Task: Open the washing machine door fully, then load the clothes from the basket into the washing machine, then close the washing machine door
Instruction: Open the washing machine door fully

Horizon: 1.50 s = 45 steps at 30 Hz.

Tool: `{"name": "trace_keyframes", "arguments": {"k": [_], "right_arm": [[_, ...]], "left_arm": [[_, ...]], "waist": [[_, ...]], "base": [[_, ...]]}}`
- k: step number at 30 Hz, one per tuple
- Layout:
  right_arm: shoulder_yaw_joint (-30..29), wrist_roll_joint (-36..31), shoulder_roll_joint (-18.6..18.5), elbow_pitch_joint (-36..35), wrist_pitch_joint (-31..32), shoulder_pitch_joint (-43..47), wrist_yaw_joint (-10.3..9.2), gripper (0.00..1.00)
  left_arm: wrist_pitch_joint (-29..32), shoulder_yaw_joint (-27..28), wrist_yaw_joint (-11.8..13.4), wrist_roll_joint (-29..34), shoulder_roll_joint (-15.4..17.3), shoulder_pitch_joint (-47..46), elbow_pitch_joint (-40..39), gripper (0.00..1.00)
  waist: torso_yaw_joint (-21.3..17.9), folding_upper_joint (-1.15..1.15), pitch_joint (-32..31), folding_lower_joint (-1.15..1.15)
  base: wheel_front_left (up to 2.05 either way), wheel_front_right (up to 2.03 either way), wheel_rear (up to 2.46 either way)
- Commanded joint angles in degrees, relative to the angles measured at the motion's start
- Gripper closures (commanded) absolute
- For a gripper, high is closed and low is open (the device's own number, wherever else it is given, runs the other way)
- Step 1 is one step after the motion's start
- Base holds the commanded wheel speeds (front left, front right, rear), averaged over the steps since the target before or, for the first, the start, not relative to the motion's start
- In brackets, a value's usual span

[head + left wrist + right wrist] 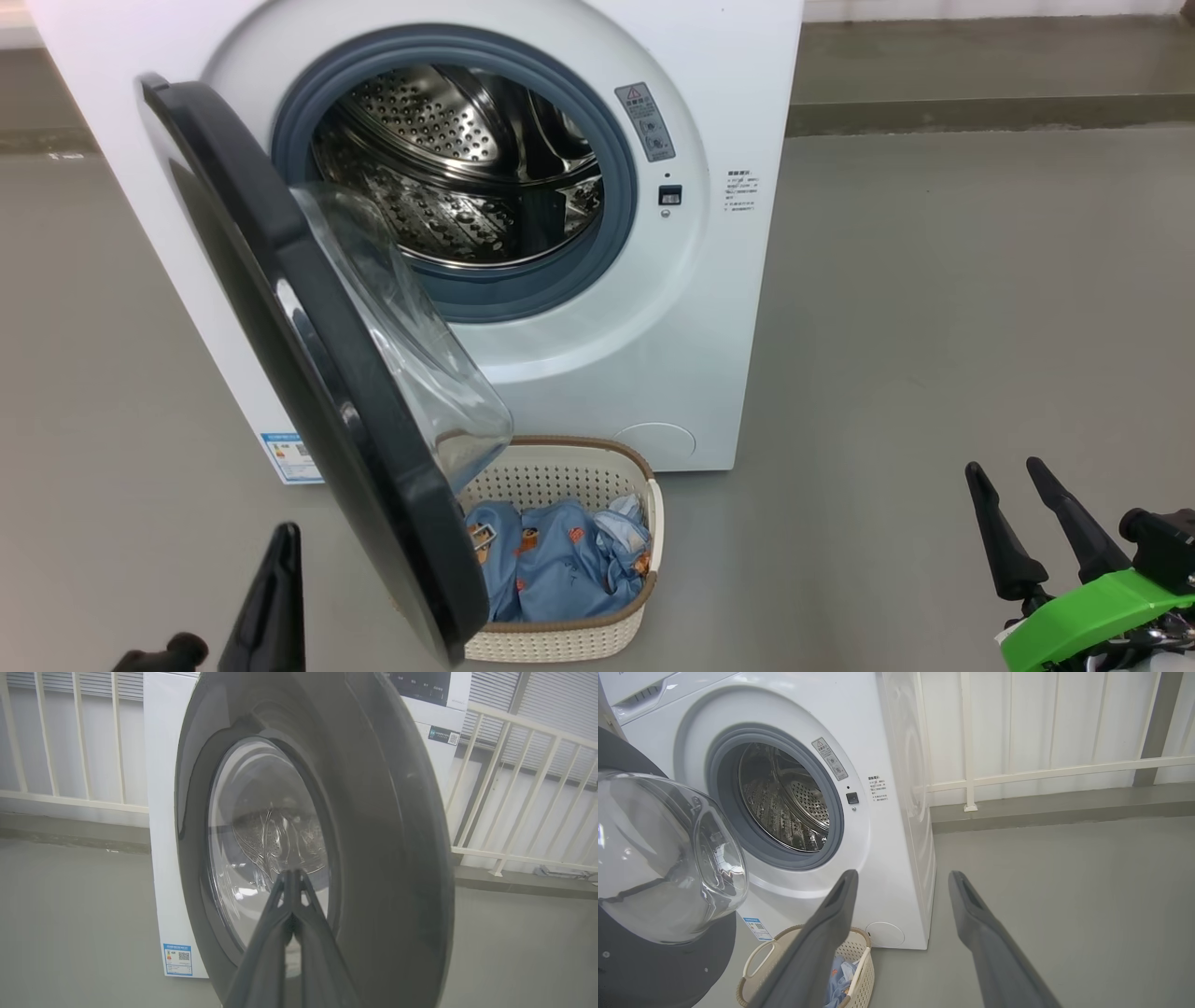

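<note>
washing machine door [252, 215] stands open, swung left; clothes [560, 560] in basket [560, 476] on floor, just before washing machine [709, 308]; left gripper [285, 537] closed, empty, facing door's outer side; right gripper [1003, 467] open, well apart

The grey floor [934, 327] carries the washing machine [709, 308] and the basket [551, 644] just before it.

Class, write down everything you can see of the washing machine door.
The washing machine door is a large round disc with a glossy black frame and a bulging clear glass bowl on its inner side. It stands partly open, swung out from the left of the washing machine, its lower edge overlapping the basket in the head view. The shut left gripper points at its outer face; contact cannot be told.
</note>
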Motion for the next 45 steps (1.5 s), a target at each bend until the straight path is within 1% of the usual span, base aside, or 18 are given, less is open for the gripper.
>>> {"name": "trace_keyframes", "arguments": {"k": [1,5,10,16,20,22,24,27,28,33,37,45], "right_arm": [[1.01,0.37,-1.13,-0.96,-0.71,-0.96,0.33,0.0],[0.85,0.72,-0.91,-0.97,-0.71,-0.84,0.33,0.0],[0.63,0.84,-0.61,-0.98,-0.71,-0.5,0.33,0.0],[0.73,1.13,-0.16,-0.88,-0.71,-0.4,0.33,0.0],[0.82,1.16,0.38,-0.95,-0.71,-0.44,0.33,0.0],[0.95,1.16,0.64,-1.01,-0.71,-0.44,0.33,0.0],[1.03,1.37,0.74,-0.95,-0.71,-0.56,0.33,0.0],[0.93,1.46,0.76,-0.85,-0.71,-0.61,0.33,0.0],[0.93,1.46,0.76,-0.85,-0.71,-0.61,0.33,0.0],[1.07,1.6,0.59,-0.77,-0.71,-0.99,0.33,0.0],[1.16,1.66,0.49,-0.76,-0.71,-1.03,0.33,0.0],[1.19,1.79,0.58,-0.49,-0.71,-1.02,0.33,0.0]], "left_arm": [[-0.61,2.31,-0.28,0.64,0.12,-2.24,-3.23,1.0],[-0.61,2.58,-0.61,1.47,-0.86,-2.47,-8.39,1.0],[-0.61,0.87,-0.94,3.33,-1.63,-2.61,-16.53,1.0],[1.05,-5.29,-1.19,3.47,-2.03,-2.71,-21.9,1.0],[3.23,-9.24,-1.27,2.62,-2.53,-3.62,-23.31,1.0],[4.28,-10.6,-1.29,1.94,-2.77,-4.02,-22.41,1.0],[5.49,-12.51,-1.32,0.61,-3.14,-4.47,-19.62,1.0],[5.53,-13.56,-1.34,-0.79,-3.39,-4.79,-15.03,1.0],[5.53,-13.56,-1.34,-0.79,-3.39,-4.79,-15.03,1.0],[4.9,-14.02,-1.36,-3.41,-3.85,-5.65,-6.57,1.0],[3.73,-13.79,-1.37,-5.49,-4.2,-7.42,-1.92,1.0],[3.06,-12.91,0.16,-7.97,-4.55,-10.08,5.34,1.0]], "waist": [[0.09,0.0,-0.03,0.0],[0.34,0.0,-0.18,0.0],[0.63,0.0,-0.43,0.0],[0.61,0.0,-0.95,0.0],[0.3,0.0,-0.95,0.0],[-0.04,0.0,-0.78,0.0],[-0.77,0.0,-0.43,0.0],[-1.66,0.0,-0.16,0.0],[-1.66,0.0,-0.16,0.0],[-3.41,0.0,0.2,0.0],[-4.29,0.0,0.41,0.0],[-5.21,0.0,0.76,0.0]], "base": [[0.0,0.0,0.0],[0.0,0.0,0.0],[0.0,0.0,0.0],[0.0,0.0,0.0],[0.0,0.0,0.0],[0.0,0.0,0.0],[0.0,0.0,0.0],[0.0,0.0,0.0],[0.0,0.0,0.0],[0.0,0.0,0.0],[0.0,0.0,0.0],[0.0,0.0,0.0]]}}
